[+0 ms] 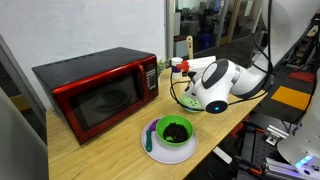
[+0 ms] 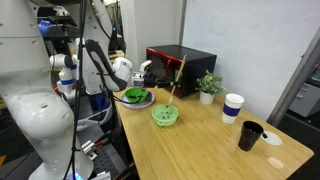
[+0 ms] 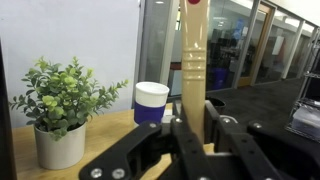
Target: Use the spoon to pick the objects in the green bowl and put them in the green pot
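The claw (image 3: 194, 128) is gripping the spoon (image 3: 192, 60) by its handle. In the wrist view the black fingers (image 3: 222, 132) are pressing on both sides of the pale wooden shaft, which is running straight up through the middle of the picture. The spoon's lower end is hanging below the claw.

In an exterior view the claw (image 1: 182, 67) is hanging above the counter (image 1: 110, 150), just beside the red microwave (image 1: 98, 92). The spoon (image 1: 188, 46) is standing upright in the claw. In an exterior view the spoon (image 2: 178, 75) is showing as a slightly tilted pale stick in front of the microwave (image 2: 190, 62). It is touching neither green vessel.

The green bowl (image 2: 165, 116) is sitting on the counter (image 2: 210, 150), near the edge facing the camera. Its contents are too small to make out. The green pot (image 2: 135, 97) is sitting near the bowl, on the side closer to the robot's base, and its inside is showing dark.

A potted plant (image 2: 208, 87) is standing beside the microwave. A white cup (image 2: 233, 107) with a blue band is standing farther along the counter, and a black mug (image 2: 250, 135) is standing beyond it. In the wrist view the plant (image 3: 60, 110) and the cup (image 3: 152, 102) are facing the claw, well apart from it.
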{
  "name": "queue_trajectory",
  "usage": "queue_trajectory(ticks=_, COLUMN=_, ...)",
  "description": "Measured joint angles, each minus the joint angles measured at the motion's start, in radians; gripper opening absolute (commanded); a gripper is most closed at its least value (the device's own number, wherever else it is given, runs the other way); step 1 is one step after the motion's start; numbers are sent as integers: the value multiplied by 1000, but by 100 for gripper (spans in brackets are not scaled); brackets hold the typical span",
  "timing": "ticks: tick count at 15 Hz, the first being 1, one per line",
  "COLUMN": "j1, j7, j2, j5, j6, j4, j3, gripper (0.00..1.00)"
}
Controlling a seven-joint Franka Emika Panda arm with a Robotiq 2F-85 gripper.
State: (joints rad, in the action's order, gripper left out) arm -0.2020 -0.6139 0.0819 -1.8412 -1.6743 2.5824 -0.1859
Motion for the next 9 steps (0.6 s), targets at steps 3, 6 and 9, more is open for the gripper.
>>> queue_trajectory(ticks=3, j1=-6, j7=-18, j2=18, j5=-11, j6=35, j4=1, j3=-8, gripper=6)
queue_trajectory(ticks=6, j1=-10, j7=-37, j2=32, j5=-19, j6=65, j4=1, j3=-14, gripper=6)
queue_trajectory(ticks=9, j1=-17, j7=-60, j2=37, j5=-20, j6=91, j4=1, j3=-20, gripper=6)
